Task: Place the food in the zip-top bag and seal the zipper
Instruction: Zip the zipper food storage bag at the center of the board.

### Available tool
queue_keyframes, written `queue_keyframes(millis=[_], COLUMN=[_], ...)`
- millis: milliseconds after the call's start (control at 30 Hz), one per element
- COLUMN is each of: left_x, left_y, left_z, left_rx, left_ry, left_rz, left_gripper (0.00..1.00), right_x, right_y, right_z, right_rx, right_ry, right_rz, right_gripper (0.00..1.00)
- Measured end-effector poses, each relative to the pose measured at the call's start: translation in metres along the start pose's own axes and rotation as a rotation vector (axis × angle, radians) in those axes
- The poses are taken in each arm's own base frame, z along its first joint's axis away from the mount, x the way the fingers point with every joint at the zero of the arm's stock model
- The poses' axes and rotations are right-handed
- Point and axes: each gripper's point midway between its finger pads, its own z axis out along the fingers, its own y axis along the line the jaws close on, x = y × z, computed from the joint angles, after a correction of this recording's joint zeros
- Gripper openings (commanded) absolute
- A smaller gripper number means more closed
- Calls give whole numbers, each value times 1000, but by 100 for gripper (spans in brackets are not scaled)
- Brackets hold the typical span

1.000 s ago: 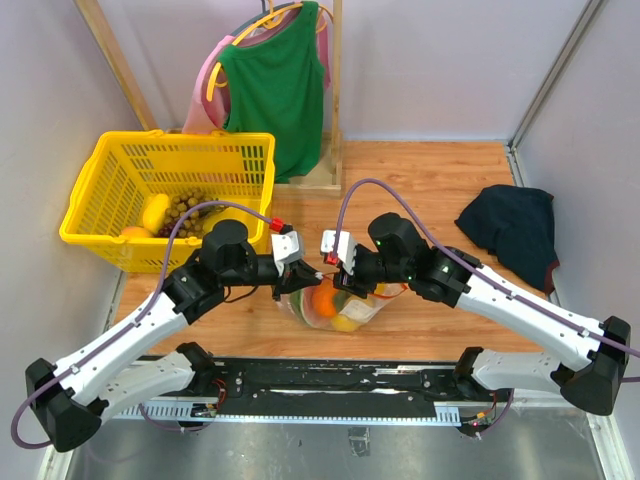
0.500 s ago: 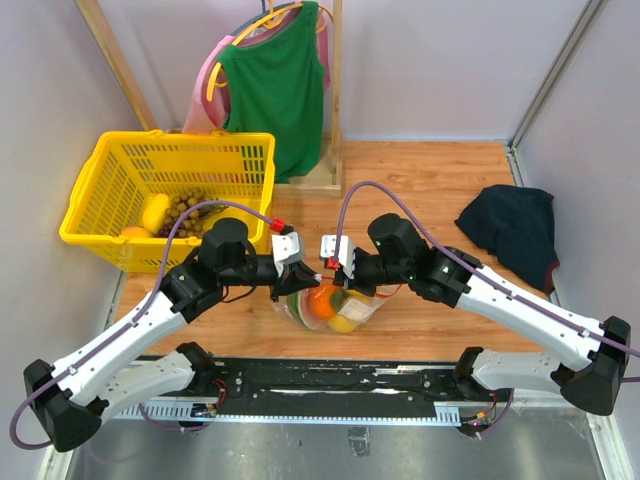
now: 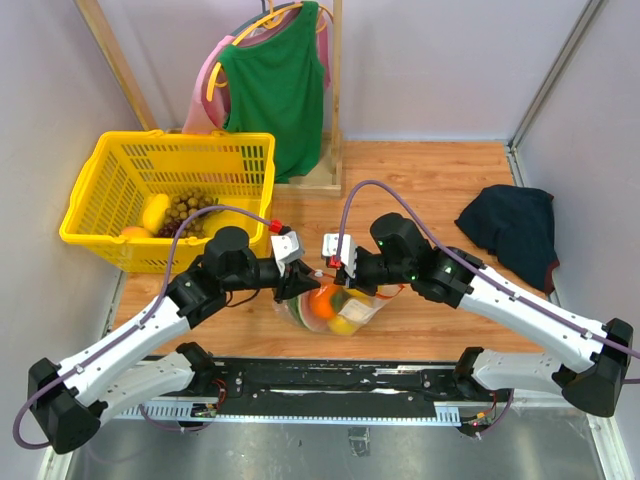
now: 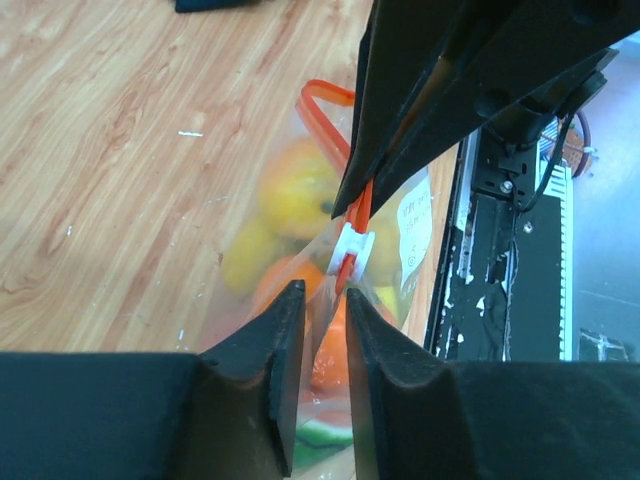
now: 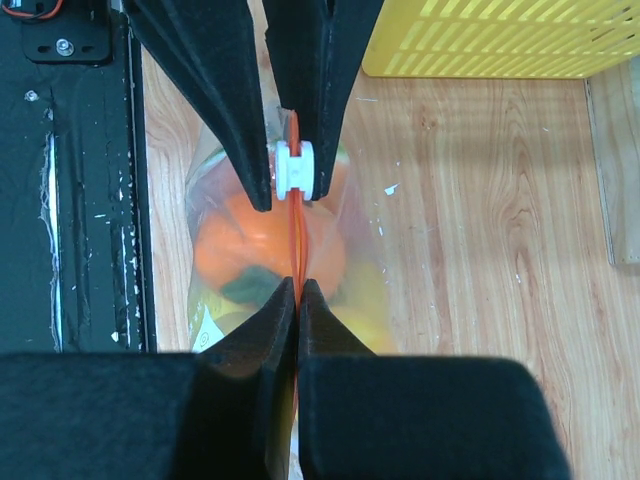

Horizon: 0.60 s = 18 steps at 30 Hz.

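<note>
Clear crinkly plastic zip-top bag lay on the wooden table, just behind the black rail at the near edge and between the two arms. The food was inside it: a glossy orange piece uppermost, a yellow piece beside it, and a bit of green lower down.

The thin red-orange zipper ran along the bag's mouth, held up roughly straight between the two grippers. A small white slider sat on the strip.

Right gripper – fingers pressed together on the zipper, with the strip running out from between the pads toward the slider.

Left gripper – jaws a little apart, with the bag visible through the narrow gap. From the right wrist camera the slider sat between its fingertips. From its own camera the slider appeared just past the tips. Could not tell whether the pads pressed on it.

The two grippers faced each other tip to tip over the bag, very close together.

Elsewhere: a yellow plastic mesh basket at the far left held a yellow piece, an orange piece and a brownish grape cluster. A dark navy cloth heap lay at the right, well apart from the bag. A green sleeveless top hung on a wooden rack at the back.
</note>
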Motion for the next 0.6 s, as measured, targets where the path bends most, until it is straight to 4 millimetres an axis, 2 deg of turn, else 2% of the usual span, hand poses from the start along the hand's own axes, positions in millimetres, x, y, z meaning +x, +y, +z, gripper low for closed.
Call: queue_keyframes(millis=[100, 267, 433, 500, 600], left_x=[-1, -2, -3, -3, -4], left_y=[1, 1, -2, -2, -3], left_z=[2, 3, 3, 3, 3], left_rx=[-1, 5, 19, 23, 26], left_ry=[-7, -11, -13, -15, -16], left_rz=[-1, 0, 1, 2, 3], left_gripper=[2, 0, 0, 0, 0], right_x=[0, -2, -15, -22, -36], right_y=[0, 0, -4, -4, -4], right_z=[0, -1, -3, -4, -7], right_rx=[0, 2, 21, 25, 22], right_ry=[-1, -7, -58, -88, -148], right_rz=[3, 13, 6, 3, -10], right_gripper=[2, 21, 42, 46, 47])
